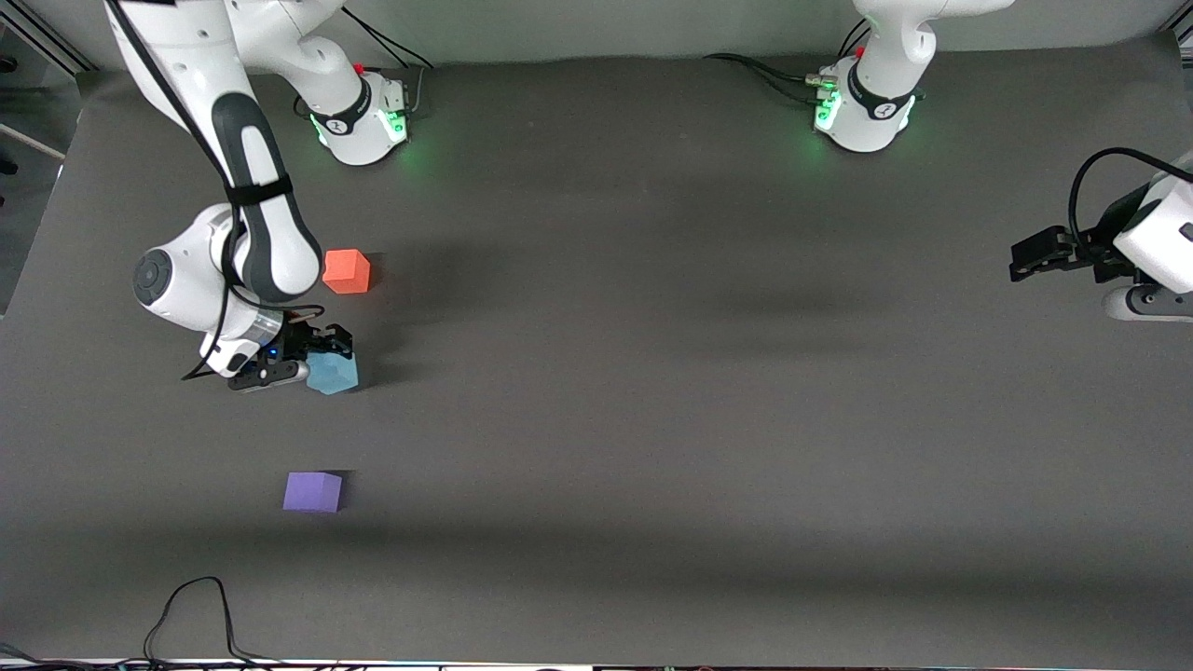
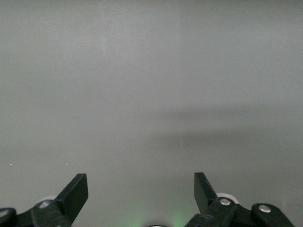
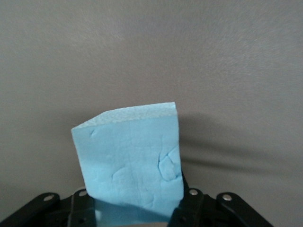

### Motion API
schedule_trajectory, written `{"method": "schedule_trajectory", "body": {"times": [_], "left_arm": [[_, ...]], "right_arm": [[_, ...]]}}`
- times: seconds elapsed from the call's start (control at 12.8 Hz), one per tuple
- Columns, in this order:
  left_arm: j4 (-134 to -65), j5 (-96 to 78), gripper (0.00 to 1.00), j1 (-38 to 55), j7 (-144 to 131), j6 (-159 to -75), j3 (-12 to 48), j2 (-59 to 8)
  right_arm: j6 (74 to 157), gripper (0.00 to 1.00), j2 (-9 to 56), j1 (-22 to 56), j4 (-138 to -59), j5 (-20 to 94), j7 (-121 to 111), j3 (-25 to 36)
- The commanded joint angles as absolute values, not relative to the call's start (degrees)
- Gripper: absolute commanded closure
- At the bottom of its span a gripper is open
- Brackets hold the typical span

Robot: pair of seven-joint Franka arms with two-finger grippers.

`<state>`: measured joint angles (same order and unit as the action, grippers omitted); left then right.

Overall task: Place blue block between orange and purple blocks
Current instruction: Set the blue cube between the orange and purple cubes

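Right end effector [image 1: 322,362] grips blue block [image 1: 333,372] above grey tabletop [image 1: 652,419].

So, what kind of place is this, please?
Probably a robotics lab bench: two arms fixed on a table with a plain grey cover, cables, and only foam cubes, the blue block, orange block and purple block.

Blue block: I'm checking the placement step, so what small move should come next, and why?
Probably lower it and let go. The right pincer is shut on the blue block, which already sits between the orange block and purple block, tilted.
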<state>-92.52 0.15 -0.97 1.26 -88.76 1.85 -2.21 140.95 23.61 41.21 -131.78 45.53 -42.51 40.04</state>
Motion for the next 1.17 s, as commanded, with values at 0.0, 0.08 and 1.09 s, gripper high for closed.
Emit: {"method": "schedule_trajectory", "body": {"times": [0.0,0.08,1.09], "left_arm": [[-92.9,0.79,0.0,-1.41,2.11,-89.38,2.2,-1.67],[-92.9,0.79,0.0,-1.41,2.11,-89.38,2.2,-1.67],[-92.9,0.79,0.0,-1.41,2.2,-89.91,2.28,-1.67]], "right_arm": [[141.5,0.63,29.43,41.13,-128.42,50.45,-48.42,40.43],[141.5,0.63,30.31,41.13,-128.15,50.45,-48.51,40.43],[137.73,0.0,28.93,40.6,-125.16,49.93,-42.56,40.87]]}}
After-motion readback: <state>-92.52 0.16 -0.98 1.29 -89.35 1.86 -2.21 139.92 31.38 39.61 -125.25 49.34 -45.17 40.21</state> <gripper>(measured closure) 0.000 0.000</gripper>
